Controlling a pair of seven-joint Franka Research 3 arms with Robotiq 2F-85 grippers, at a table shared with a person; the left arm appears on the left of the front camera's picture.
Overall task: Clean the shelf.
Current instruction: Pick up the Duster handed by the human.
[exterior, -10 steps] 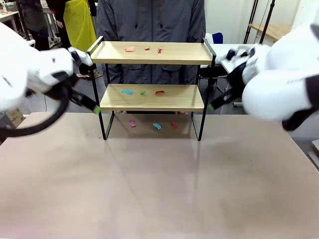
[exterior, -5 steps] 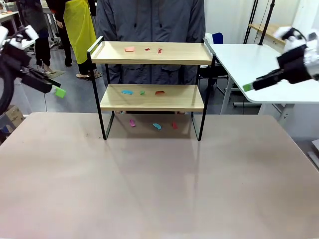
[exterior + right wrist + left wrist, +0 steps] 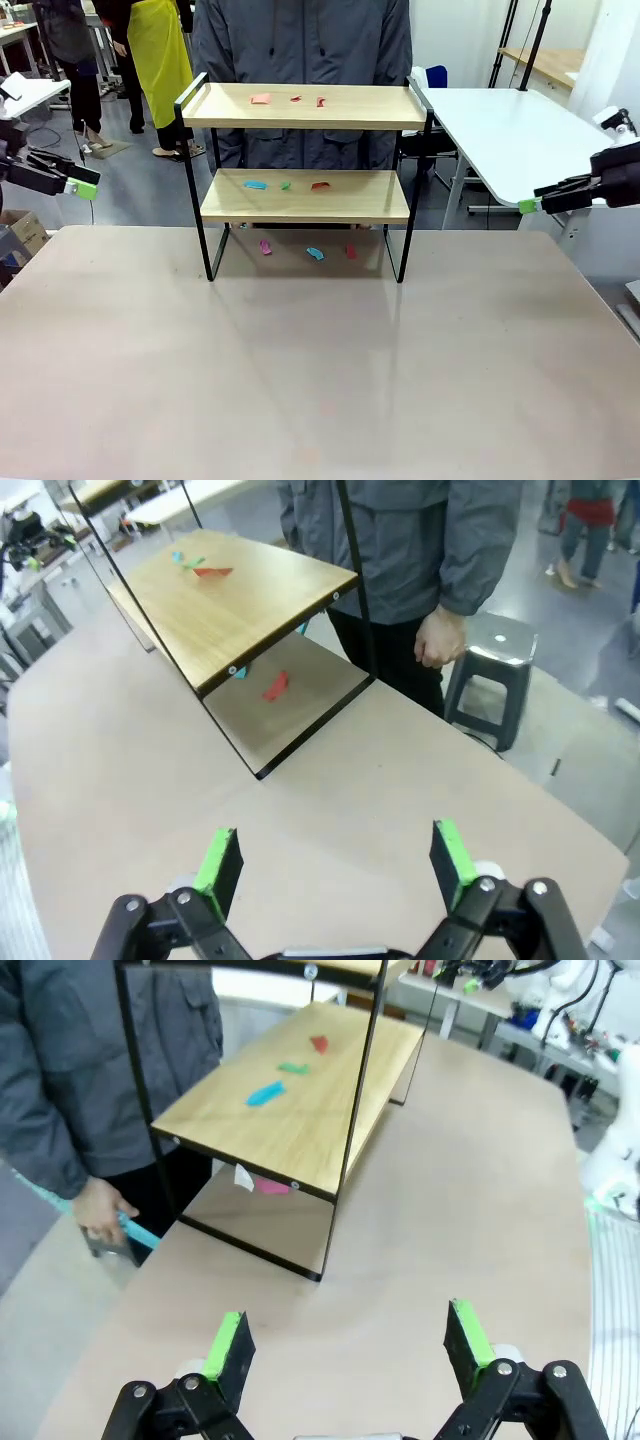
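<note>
The shelf stands at the table's far middle, in front of a person. Small paper scraps lie on its top board, on its lower board and on the table under it. My left gripper hangs open at the far left, well clear of the shelf. My right gripper hangs open at the far right. In the left wrist view the open gripper faces the shelf's lower board and its scraps. The right gripper is open toward the shelf too.
The person's hand holds a teal tool beside the table's far edge; the other hand hangs near a grey stool. A white side table stands at the right. The tan table spreads wide before the shelf.
Both arms have swung outward from the shelf's two sides to the picture's edges. Both grippers stayed open. The scraps have not moved.
</note>
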